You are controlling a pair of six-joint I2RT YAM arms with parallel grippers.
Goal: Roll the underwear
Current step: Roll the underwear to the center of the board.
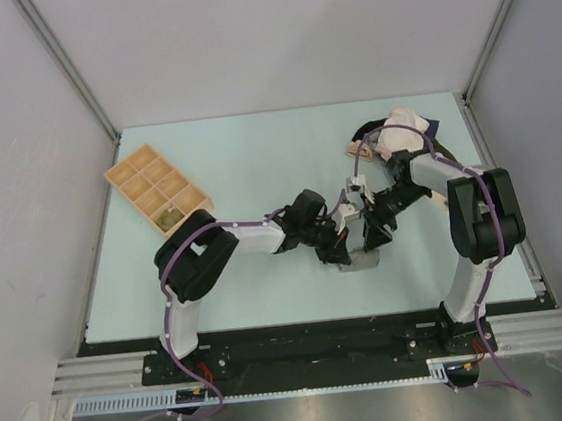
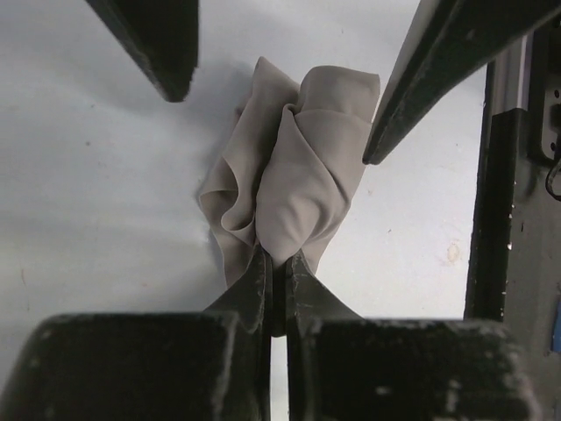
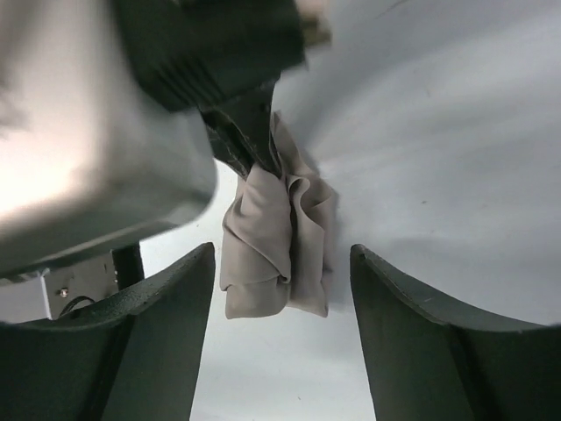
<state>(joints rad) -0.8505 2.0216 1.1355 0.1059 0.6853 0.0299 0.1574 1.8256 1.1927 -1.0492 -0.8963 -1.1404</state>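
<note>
The left gripper (image 2: 273, 260) is pinching the near end of the underwear (image 2: 302, 167), its jaws pressed together on soft, smooth taupe-grey cloth that is bunching into a crumpled, folded roll just ahead of its fingertips. The right gripper (image 3: 280, 253) is standing spread, its matte black fingers (image 3: 171, 316) flanking the roll.
</note>
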